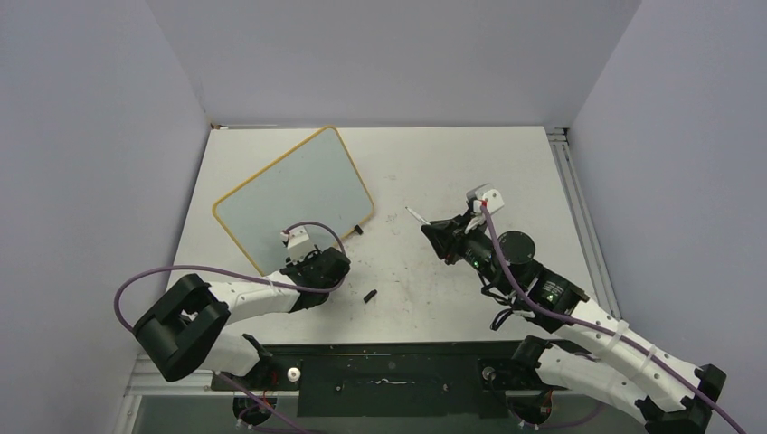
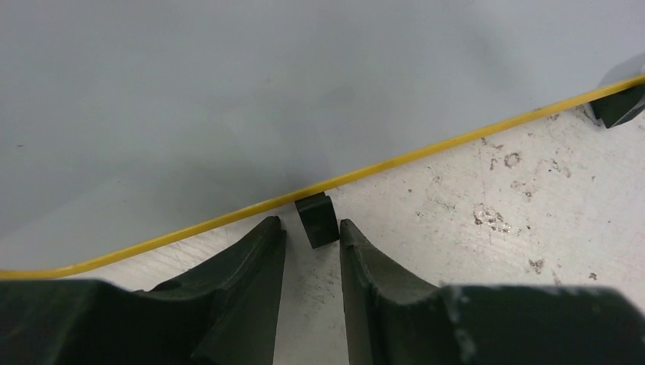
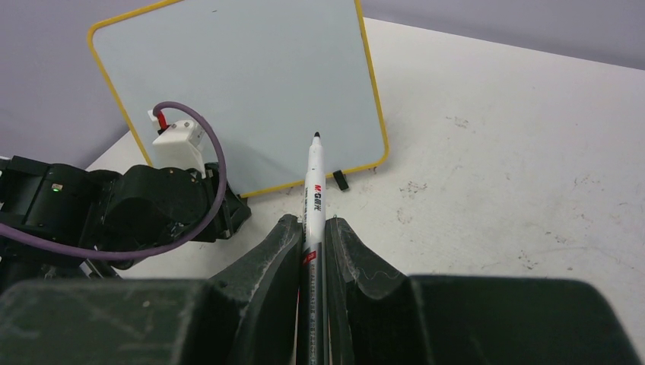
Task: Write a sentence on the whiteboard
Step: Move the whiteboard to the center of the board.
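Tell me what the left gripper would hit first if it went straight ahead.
The small black foot under the yellow edge of the whiteboard, just ahead of the left gripper; depth is uncertain.

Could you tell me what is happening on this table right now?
The two arms are setting up to write on the whiteboard, which lies blank at the far left of the table. The right gripper is shut on an uncapped marker, tip pointing toward the board but short of it. The left gripper sits at the board's near edge, jaws slightly apart, a small black foot just ahead of the gap.
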Robot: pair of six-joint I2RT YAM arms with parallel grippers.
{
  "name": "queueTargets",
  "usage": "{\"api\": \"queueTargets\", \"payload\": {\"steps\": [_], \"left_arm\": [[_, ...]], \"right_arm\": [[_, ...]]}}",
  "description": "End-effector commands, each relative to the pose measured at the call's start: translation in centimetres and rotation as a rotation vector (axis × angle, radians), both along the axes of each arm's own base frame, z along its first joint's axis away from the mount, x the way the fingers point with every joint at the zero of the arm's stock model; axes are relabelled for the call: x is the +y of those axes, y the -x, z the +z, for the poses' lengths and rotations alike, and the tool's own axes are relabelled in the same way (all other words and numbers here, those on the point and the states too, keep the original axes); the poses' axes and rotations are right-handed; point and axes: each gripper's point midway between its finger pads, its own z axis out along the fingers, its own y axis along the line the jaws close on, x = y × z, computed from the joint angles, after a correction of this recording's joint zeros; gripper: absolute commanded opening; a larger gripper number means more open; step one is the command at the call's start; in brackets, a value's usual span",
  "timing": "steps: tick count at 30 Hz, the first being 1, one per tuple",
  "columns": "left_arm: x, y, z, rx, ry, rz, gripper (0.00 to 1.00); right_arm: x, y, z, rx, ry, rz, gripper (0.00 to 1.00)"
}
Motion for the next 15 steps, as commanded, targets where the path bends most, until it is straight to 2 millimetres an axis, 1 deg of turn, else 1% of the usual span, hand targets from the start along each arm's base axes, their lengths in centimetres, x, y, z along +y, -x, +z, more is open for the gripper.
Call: {"api": "queueTargets", "payload": {"steps": [1,5,11,15], "left_arm": [[0.34,-1.01,0.24,-0.04,-0.014,0.036,0.29],[0.37,-1.2,0.16,-0.036,-0.029,0.036,0.24],[0.14,-1.13,0.21,-0.034,-0.021,0.029,0.09],[-0.5,-0.95,0.18,-0.031,-0.005,0.017,0.06]], "right_arm": [[0.64,-0.2,3.23,-0.053,-0.085,0.014,0.05],[0.93,-0.23,3.13,-0.048,-0.086,0.022,0.05],[1.11,-0.26,2.97,-0.043,-0.088,0.026,0.05],[1.15,-0.19,2.96,-0.041,-0.092,0.029,0.05]]}}
